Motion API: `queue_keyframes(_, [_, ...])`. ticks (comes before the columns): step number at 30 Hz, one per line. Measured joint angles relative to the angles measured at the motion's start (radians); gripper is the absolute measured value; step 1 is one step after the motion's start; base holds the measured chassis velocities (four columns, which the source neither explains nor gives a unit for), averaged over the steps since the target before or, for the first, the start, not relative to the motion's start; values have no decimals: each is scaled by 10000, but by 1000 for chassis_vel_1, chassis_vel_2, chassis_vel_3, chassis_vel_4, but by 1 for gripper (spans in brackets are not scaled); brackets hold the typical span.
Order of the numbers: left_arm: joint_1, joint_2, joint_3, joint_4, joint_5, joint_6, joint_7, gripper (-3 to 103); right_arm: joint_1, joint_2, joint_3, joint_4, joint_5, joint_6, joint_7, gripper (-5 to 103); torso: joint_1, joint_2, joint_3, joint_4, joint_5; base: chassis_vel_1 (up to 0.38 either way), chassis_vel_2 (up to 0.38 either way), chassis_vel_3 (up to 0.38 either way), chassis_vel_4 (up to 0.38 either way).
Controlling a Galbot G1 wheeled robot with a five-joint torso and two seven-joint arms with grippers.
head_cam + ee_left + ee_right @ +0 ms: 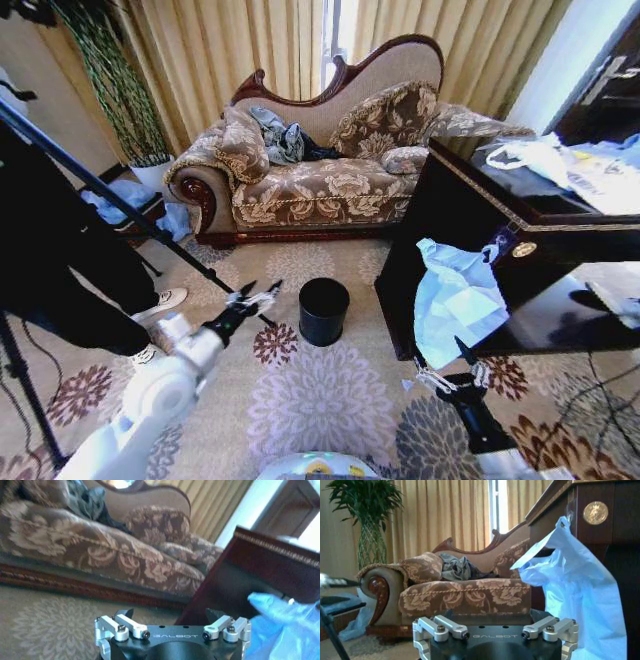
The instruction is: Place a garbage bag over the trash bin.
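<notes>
The trash bin (323,310), small, black and glossy, stands upright on the patterned carpet in front of the sofa. The garbage bag (455,300), pale blue and crinkly, hangs down the side of the dark wooden desk (470,190), to the right of the bin. My left gripper (257,292) hovers open just left of the bin, with nothing between its fingers. My right gripper (450,365) is open and empty just below the bag's lower edge. The bag also shows beside the left gripper (169,614) as the blue plastic (285,630), and above the right gripper (492,613) as the hanging bag (575,588).
A brown floral sofa (320,180) with clothes on it stands behind the bin. White bags and papers (580,165) lie on the desk top. A black tripod leg (100,190) slants across the left side. A potted plant (120,90) stands at the far left.
</notes>
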Motion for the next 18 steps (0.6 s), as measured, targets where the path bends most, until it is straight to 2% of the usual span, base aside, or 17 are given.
queue_keyframes(3, [-935, 102, 736, 613, -297, -15, -4, 99, 1, 82, -1, -124, -47, 98, -53, 100, 0, 0, 0, 1, -5, 0, 0, 0, 0])
queue_keyframes(5, [-2329, 197, 1616, 1197, -900, 53, -126, 99, 5, 163, 3, -269, -147, 168, -66, 100, 0, 0, 0, -1, -1, 0, 0, 0, 0])
queue_keyframes(7, [-2592, 212, 1792, 1290, -1013, 64, -148, 99, 5, 178, 3, -292, -165, 174, -68, 100, 0, 0, 0, -2, 0, 0, 0, 0, 0])
queue_keyframes(8, [-3799, 246, 2729, 1702, -1693, 194, -354, 99, -3, 253, -1, -398, -233, 198, -73, 100, 1, 0, 1, 0, 3, 0, 0, 0, 0])
queue_keyframes(9, [-4334, 242, 3132, 1834, -2106, 293, -487, 99, -7, 285, -3, -435, -251, 202, -72, 100, 1, 0, 1, -6, -1, 0, 0, 0, 0])
queue_keyframes(10, [-4334, 242, 3132, 1834, -2106, 293, -487, 99, -7, 285, -3, -435, -251, 202, -72, 100, 1, 0, 1, -6, -1, 0, 0, 0, 0])
queue_keyframes(12, [-5421, 141, 3860, 2044, -3183, 582, -924, 99, -22, 305, -6, -501, -282, 203, -62, 100, 1, 0, 0, -2, 8, 0, 0, 0, 0])
queue_keyframes(13, [-5840, 44, 4123, 2131, -3575, 674, -1126, 99, -30, 301, -6, -518, -294, 203, -60, 100, 1, 0, 0, -1, -1, 0, 0, 0, 0])
queue_keyframes(14, [-5840, 44, 4123, 2131, -3575, 674, -1126, 99, -30, 301, -6, -518, -294, 203, -60, 100, 1, 0, 0, -1, -1, 0, 0, 0, 0])
queue_keyframes(18, [-7245, -604, 4919, 2487, -4934, 1055, -1805, 99, -28, 310, 23, -624, -370, 308, -60, 100, 1, 0, 0, -1, 3, 0, 0, 0, 0])
